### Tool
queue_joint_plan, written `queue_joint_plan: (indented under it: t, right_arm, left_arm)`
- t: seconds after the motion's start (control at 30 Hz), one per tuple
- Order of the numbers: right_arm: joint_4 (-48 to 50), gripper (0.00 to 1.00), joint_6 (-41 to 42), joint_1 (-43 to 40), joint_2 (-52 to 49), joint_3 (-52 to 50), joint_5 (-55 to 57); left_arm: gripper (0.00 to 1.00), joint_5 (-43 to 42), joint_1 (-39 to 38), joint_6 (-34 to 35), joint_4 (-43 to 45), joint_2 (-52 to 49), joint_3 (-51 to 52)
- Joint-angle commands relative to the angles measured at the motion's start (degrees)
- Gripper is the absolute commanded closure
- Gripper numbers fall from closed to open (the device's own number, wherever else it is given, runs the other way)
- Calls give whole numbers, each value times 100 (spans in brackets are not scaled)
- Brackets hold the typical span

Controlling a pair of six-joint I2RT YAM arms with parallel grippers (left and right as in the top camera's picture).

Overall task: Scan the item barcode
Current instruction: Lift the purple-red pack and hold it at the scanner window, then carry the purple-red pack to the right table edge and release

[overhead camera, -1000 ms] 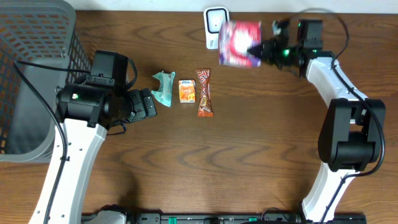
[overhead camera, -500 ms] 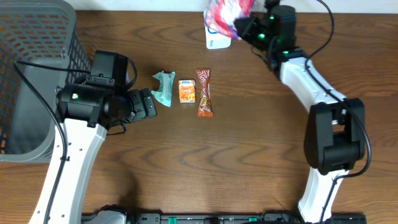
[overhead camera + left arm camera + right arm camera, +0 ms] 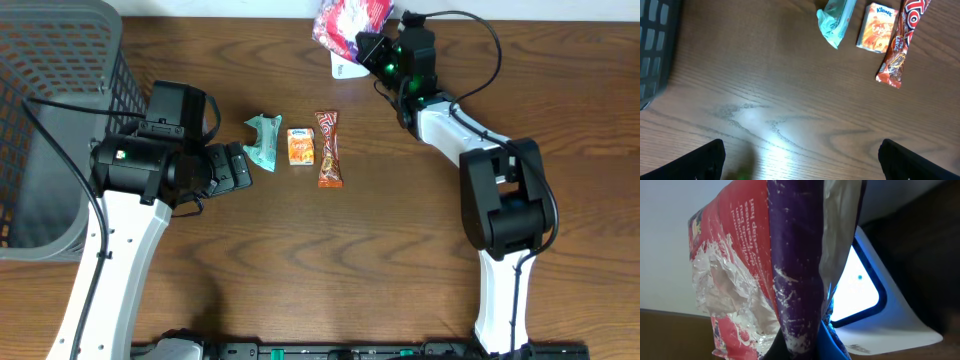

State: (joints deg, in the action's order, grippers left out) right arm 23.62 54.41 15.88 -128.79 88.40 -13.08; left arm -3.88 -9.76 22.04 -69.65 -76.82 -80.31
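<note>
A red and purple bag [image 3: 350, 18] hangs at the table's far edge, with my right gripper [image 3: 372, 45] shut on its lower seam. In the right wrist view the crinkled bag [image 3: 790, 270] fills the middle, pinched at the bottom by my right gripper [image 3: 802, 347]. The white scanner [image 3: 865, 295] stands just behind it with its window lit. From overhead the scanner [image 3: 345, 68] is mostly covered by the bag. My left gripper [image 3: 235, 168] stands open over bare wood, and its dark fingertips [image 3: 700, 162] are far apart with nothing between them.
A grey mesh basket [image 3: 50, 120] stands at the far left. A teal packet [image 3: 264, 140], an orange tissue pack [image 3: 300, 146] and a red-brown candy bar [image 3: 329, 149] lie in a row right of my left gripper.
My right arm has swung the bag left and toward the far edge, from right of the scanner to directly over it. The left arm has not moved.
</note>
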Motion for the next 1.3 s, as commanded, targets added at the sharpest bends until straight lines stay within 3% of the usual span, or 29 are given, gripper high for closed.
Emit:
queue_joint_plan:
  t: [0.0,0.2,0.47,0.77,1.17,1.23,1.27]
  right_arm:
    - [83,99,-98,-127,120,216,-216]
    - [-398,99,-173,-686,431,413,-839]
    - [-2754,99,-111,-2074,1211,413,-813]
    - [-5012,98,728,-3635,1261,407,-404]
    - [-5099,98,190,-4658,1239,393,448]
    - [-4920,92,-310,-4741,1239,393,444]
    - [-4865,81,-498,-4763,1239,393,442]
  left_arm:
    - [2,94,22,-52,-15,-22,0]
    - [2,94,22,-55,-17,-22,0]
    - [2,94,22,-55,-15,-22,0]
    - [2,94,22,-55,-17,-22,0]
    - [2,94,22,-55,-15,-22,0]
    - [2,96,22,-55,-15,-22,0]
    - [2,96,22,-55,-17,-22,0]
